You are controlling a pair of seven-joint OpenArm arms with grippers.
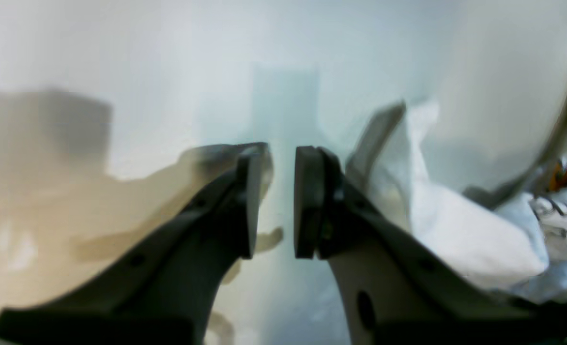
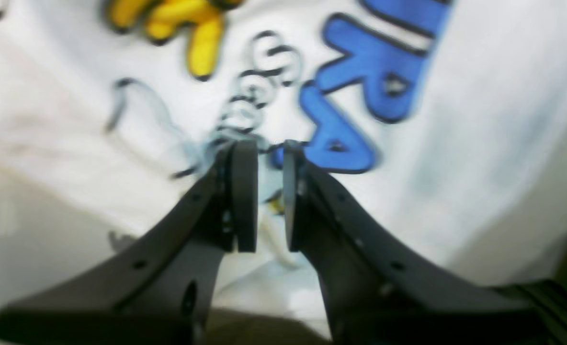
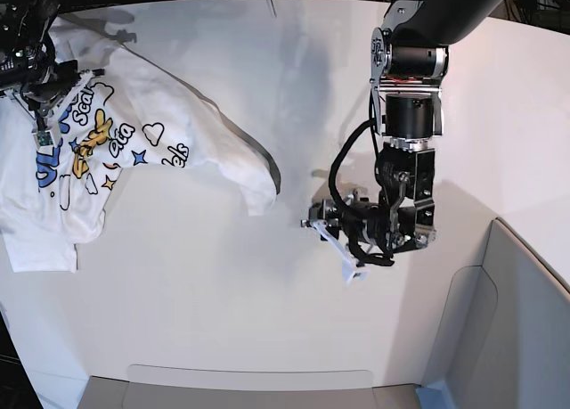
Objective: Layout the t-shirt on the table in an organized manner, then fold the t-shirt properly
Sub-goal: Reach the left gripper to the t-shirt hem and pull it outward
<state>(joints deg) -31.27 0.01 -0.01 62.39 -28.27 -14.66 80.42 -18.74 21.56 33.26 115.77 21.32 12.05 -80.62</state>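
T-shirt (image 3: 134, 151) bunched at far left of table (image 3: 223, 293) in base view, print side up, one end drawn out toward table centre, rest crumpled and partly hanging near table edge. Not laid flat yet; layout step in hand, fold not begun.

Rt gripper (image 3: 40, 115) up at shirt's top left corner. In rt wrist view, jaws nearly together w/ nothing in the narrow gap, white fabric and blue and yellow lettering beyond: judged not pinching the cloth. Shirt lies on table under it in base view, which fits.

Left gripper (image 3: 331, 247) well apart from shirt, over bare table near centre, tilted low. In left wrist view, jaws spread a little, nothing between them, only table surface behind; shirt's white fold off to one side.

To do this step well:
- Bring left gripper to the drawn-out end nearest it; take one layer only, close to an edge or seam.
- Take hold of shirt w/ rt gripper, then keep grip firm, no slack release till both ends held.
- Pull apart gently and evenly, low over table, so creases drop out w/o dragging print under.
- Shift whole shirt toward table centre, away from edge, before setting down.
- Check sleeves not tucked beneath body.
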